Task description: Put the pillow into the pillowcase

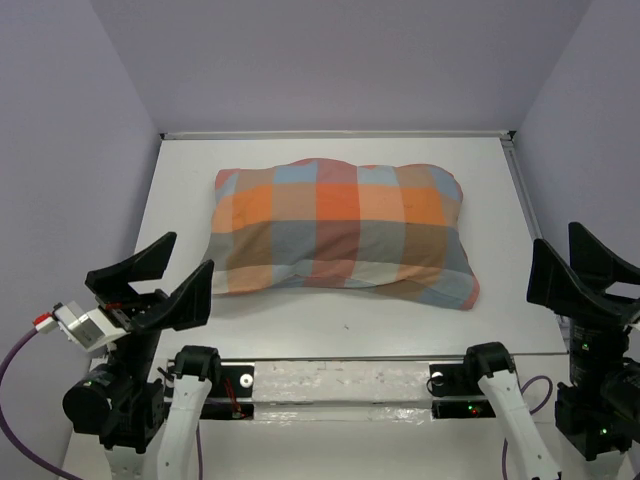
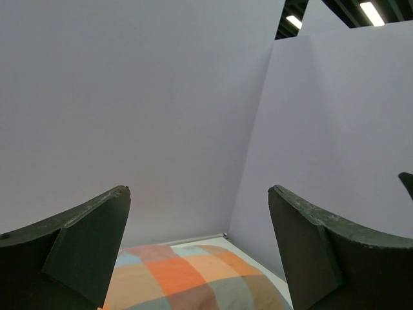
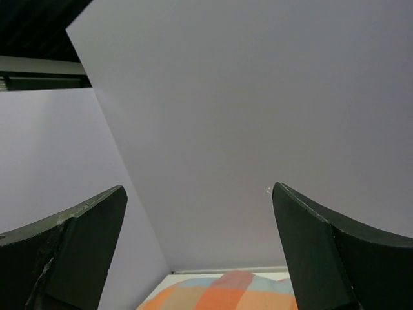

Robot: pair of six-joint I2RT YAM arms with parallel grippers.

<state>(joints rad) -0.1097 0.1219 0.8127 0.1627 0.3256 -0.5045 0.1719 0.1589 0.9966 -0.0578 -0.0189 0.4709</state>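
Observation:
The pillowcase (image 1: 340, 225), in orange, grey-blue and cream checks, lies plump and full in the middle of the white table (image 1: 350, 325). No part of the plain white pillow shows; it is hidden. My left gripper (image 1: 190, 252) is open and empty, raised at the near left, well short of the pillowcase. My right gripper (image 1: 556, 236) is open and empty at the near right edge. In the left wrist view the pillowcase (image 2: 187, 278) lies low between the open gripper (image 2: 198, 190). In the right wrist view the pillowcase (image 3: 232, 294) shows at the bottom, below the open gripper (image 3: 199, 187).
Lilac walls (image 1: 330, 60) enclose the table at the back and both sides. A mounting bar (image 1: 340, 385) with the arm bases runs along the near edge. Bare white table surface lies between the bar and the pillowcase.

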